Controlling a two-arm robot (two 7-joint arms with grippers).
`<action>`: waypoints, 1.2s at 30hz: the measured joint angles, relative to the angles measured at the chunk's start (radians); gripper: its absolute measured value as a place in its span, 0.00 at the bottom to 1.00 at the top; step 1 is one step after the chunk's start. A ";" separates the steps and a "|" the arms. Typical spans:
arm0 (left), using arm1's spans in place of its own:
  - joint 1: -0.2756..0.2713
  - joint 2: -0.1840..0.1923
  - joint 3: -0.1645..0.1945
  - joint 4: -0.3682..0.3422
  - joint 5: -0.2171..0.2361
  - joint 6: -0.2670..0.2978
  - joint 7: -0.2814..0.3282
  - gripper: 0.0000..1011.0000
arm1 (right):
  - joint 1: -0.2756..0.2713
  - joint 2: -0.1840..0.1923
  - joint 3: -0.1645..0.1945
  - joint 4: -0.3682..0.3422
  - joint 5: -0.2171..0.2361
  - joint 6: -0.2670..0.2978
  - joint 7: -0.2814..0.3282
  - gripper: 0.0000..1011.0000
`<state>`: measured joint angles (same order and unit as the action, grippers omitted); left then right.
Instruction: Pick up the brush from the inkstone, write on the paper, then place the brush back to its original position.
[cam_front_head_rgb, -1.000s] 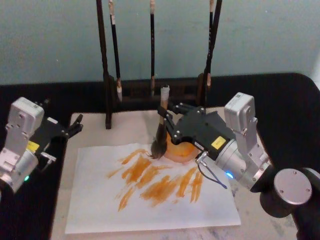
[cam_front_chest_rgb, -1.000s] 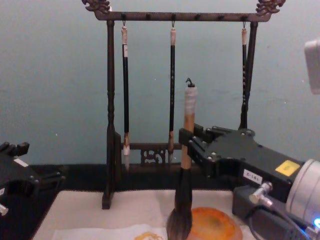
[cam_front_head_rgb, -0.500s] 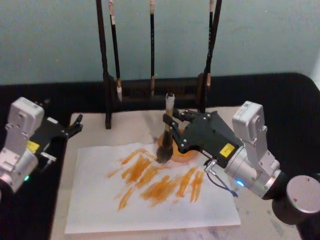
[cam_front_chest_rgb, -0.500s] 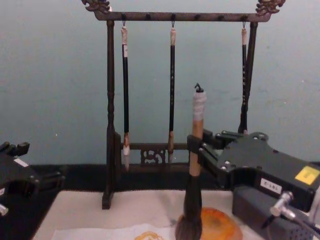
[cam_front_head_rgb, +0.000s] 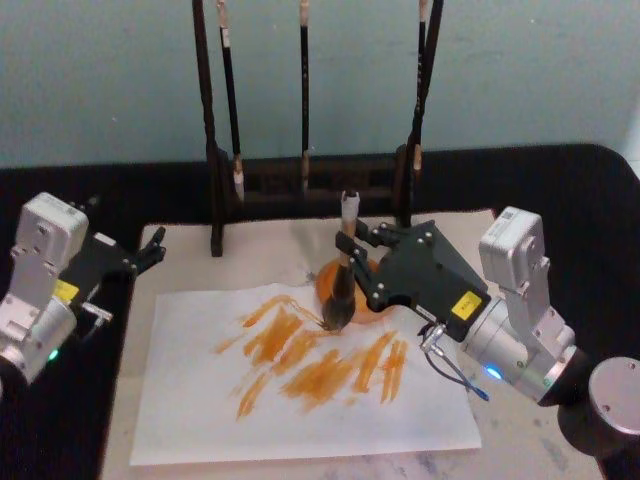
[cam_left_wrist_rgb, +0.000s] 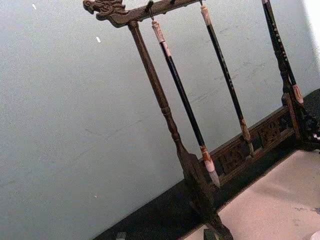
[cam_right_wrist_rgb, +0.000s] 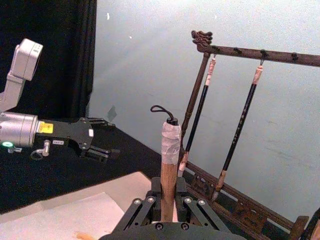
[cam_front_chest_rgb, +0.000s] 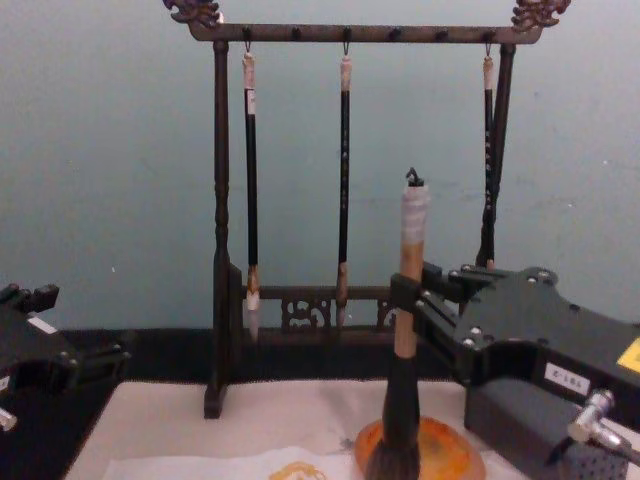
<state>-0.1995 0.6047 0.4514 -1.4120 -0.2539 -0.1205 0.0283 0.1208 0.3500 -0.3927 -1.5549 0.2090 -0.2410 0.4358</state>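
Brush farther right now, clamped in jaws of right gripper, tip at inkstone edge; left gripper idle, jaws apart.

Inkstone: right part hidden behind brush and right gripper. Brush tip: cut by chest view's lower edge. Rack: top cropped, head view.

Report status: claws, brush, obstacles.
Right claw shut on thick tan wooden brush, upright. Tip by round orange dish, at white paper edge. Left claw open, parked left.
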 joint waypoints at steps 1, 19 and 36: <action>0.000 0.000 0.000 0.000 0.000 0.000 0.000 0.99 | -0.002 0.001 0.001 -0.002 0.000 0.001 0.000 0.17; 0.000 0.000 0.000 0.000 0.000 0.000 0.000 0.99 | -0.042 0.027 0.027 -0.051 0.003 0.002 0.004 0.17; 0.000 0.000 0.000 0.000 0.000 0.000 0.000 0.99 | -0.022 -0.024 0.072 -0.043 0.075 0.003 -0.019 0.17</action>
<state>-0.1995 0.6047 0.4514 -1.4120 -0.2539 -0.1205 0.0283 0.0991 0.3263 -0.3209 -1.5977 0.2838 -0.2382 0.4172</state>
